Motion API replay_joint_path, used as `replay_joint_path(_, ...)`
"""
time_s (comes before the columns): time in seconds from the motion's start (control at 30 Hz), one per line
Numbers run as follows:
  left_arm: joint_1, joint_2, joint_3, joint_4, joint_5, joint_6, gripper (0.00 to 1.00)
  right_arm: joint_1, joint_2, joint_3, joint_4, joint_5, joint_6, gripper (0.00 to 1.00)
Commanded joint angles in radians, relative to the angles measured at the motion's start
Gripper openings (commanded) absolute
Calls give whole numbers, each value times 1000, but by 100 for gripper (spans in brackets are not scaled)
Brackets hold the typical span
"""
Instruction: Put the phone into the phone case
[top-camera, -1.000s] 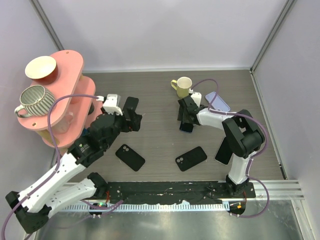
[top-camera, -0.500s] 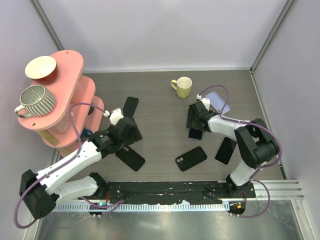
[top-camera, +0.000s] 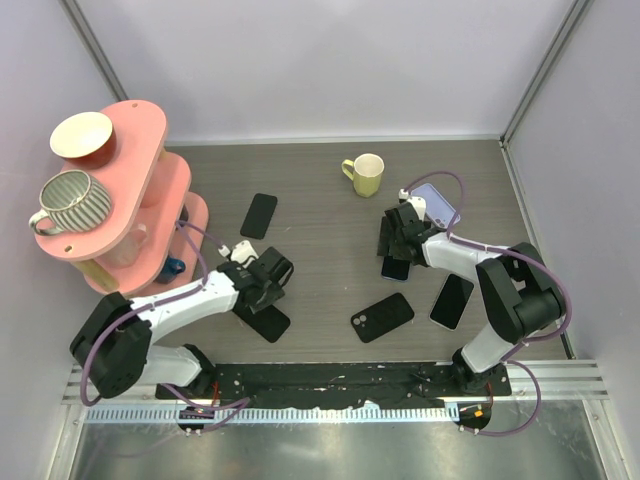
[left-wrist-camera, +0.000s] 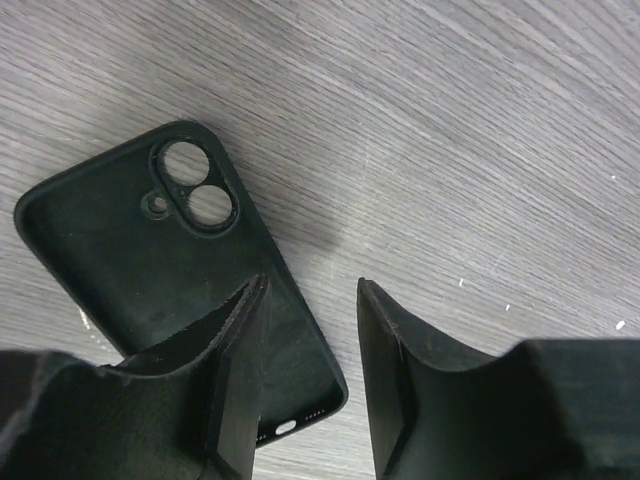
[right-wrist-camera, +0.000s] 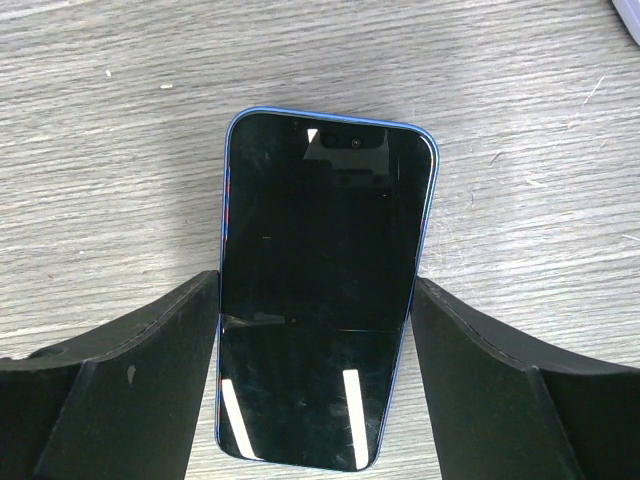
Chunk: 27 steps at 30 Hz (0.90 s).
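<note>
**Phone in the right jaws, case under the left, open desk between them**

The right jaws are clamped across the blue-rimmed phone with the black glass screen (right-wrist-camera: 325, 230), one jaw on each long edge about midway along its length. Its long axis runs straight out from the jaws, screen up and camera notch at the far end. Whether it rests on the desk or hangs just above it, I cannot tell.

The left jaws stand apart, straddling one long side wall of the soft black phone case (left-wrist-camera: 130, 240). One jaw is over the hollow and the other over the bare grey wood-grain desk (left-wrist-camera: 480, 120); neither visibly pinches the wall. The case lies hollow side up, its camera holes toward the upper left of the left wrist view.

In the top view the phone (top-camera: 395, 266) sits right of centre, lying nearly up-and-down the frame. The case (top-camera: 262, 318) lies left of centre and lower, slanting from upper left to lower right. They are well apart. By my judgement the phone must travel leftward and turn to match that slant, while the left arm, the nearer one, steadies the case.
</note>
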Motion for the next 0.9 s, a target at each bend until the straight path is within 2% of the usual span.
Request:
replay_joint_path(0.0, -5, 52, 3, 62, -14, -43, 42, 0, -47, 3, 70, 2, -13, 70)
replay_joint_path(0.4, -11, 115, -11, 91, -19, -28, 33, -4, -45, 0, 70, 2, -14, 69)
replay_joint_path(0.73, -38, 115, 31, 72, -45, 35, 32, -7, -47, 0, 70, -1, -16, 69)
replay_joint_path(0.83, -61, 117, 43, 108, -49, 101, 27, -9, -48, -2, 70, -2, -14, 69)
replay_joint_path(0.87, -66, 123, 45, 118, -40, 130, 21, -9, -47, -3, 72, -1, -16, 69)
